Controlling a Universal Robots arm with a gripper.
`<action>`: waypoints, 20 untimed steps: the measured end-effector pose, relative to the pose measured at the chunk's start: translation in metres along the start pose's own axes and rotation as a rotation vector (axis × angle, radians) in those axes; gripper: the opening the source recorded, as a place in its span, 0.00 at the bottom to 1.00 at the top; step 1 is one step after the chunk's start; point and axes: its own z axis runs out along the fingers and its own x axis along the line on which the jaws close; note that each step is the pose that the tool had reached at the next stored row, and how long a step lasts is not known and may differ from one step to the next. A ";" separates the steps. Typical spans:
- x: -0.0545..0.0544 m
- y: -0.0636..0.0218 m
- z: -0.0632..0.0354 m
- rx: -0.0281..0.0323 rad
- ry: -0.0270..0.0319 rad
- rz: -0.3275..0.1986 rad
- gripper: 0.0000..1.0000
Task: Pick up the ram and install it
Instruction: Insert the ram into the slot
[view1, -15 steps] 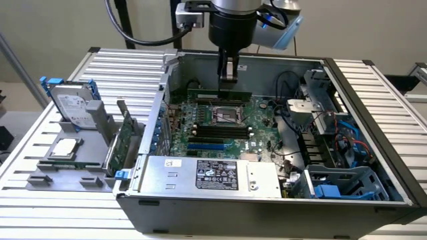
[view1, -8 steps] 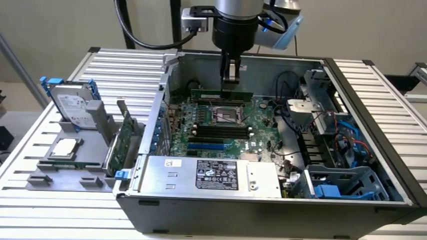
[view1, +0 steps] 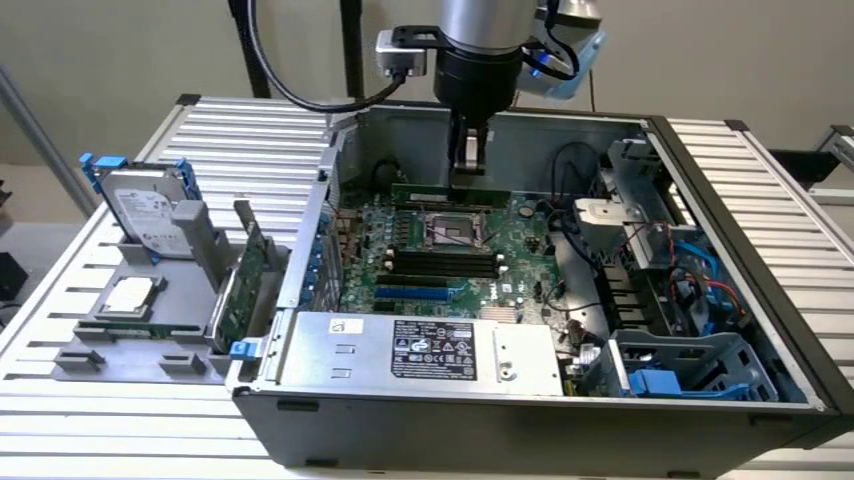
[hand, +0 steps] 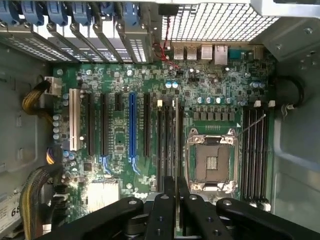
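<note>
Slatted table (view1: 761, 220) under everything. On it, open case (view1: 534, 430), taking up centre and the exterior view's right. Inside, green motherboard (view1: 521, 250) with bare socket (view1: 451, 232) at mid-frame. Grey tray (view1: 134, 345) at the exterior view's left, carrying a hard drive (view1: 140, 215) and a card (view1: 238, 285) on edge. Gripper (view1: 467, 165) hanging inside the case at upper centre, clamped on the ram (view1: 449, 193). Ram level, just above the socket in the frame, well above the slots; not seated. In the wrist view, black fingers (hand: 165, 210) pressed close together.
</note>
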 end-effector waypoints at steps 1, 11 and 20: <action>0.000 -0.0005 0.0018 -0.0001 0.0000 0.001 0.00; 0.000 -0.0005 0.0031 -0.0001 0.0002 0.001 0.00; 0.000 -0.0006 0.0074 0.0002 0.0060 0.000 0.00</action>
